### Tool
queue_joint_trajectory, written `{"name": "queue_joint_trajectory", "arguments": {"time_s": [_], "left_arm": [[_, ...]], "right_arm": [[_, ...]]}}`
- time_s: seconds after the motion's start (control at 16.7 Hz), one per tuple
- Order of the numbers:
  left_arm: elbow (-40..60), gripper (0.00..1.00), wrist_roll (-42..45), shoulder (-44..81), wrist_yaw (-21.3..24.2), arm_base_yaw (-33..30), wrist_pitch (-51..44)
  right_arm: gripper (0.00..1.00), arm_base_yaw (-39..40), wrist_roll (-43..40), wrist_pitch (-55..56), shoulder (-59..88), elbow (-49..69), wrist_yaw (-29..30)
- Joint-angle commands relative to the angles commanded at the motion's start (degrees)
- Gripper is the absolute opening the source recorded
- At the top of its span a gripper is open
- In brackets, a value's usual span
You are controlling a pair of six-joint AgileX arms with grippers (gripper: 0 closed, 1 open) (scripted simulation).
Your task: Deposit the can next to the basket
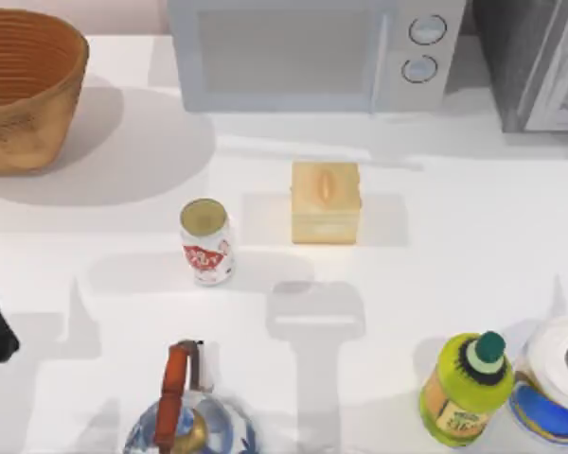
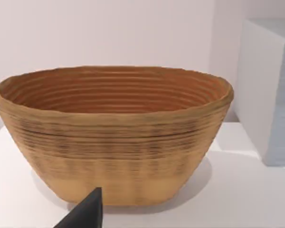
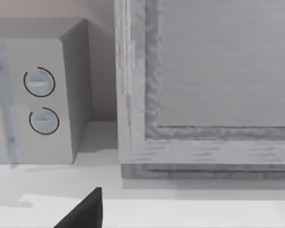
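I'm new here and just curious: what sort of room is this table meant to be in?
Probably a mock kitchen counter in a simulation. A microwave stands at the back of the white table, a kettle sits at the front, and a can and a bottle stand about.

You see the microwave [image 3: 47, 95] standing on the white table [image 3: 204, 204], its two round dials [image 3: 39, 81] stacked one above the other on the front panel. Just beside it stands a large grey framed cabinet [image 3: 204, 85]. A dark fingertip [image 3: 85, 211] of the right gripper pokes up over the table.
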Motion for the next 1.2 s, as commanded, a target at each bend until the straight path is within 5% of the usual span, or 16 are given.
{"name": "queue_joint_trajectory", "arguments": {"time_s": [0.48, 1.2], "left_arm": [[12.3, 1.0, 7.8, 12.6, -0.2, 1.7, -9.4], [65.2, 1.0, 41.0, 81.4, 0.0, 8.0, -50.5]], "right_arm": [[1.0, 0.0, 0.0, 0.0, 0.0, 0.0, 0.0], [1.0, 0.0, 0.0, 0.0, 0.0, 0.0, 0.0]]}}
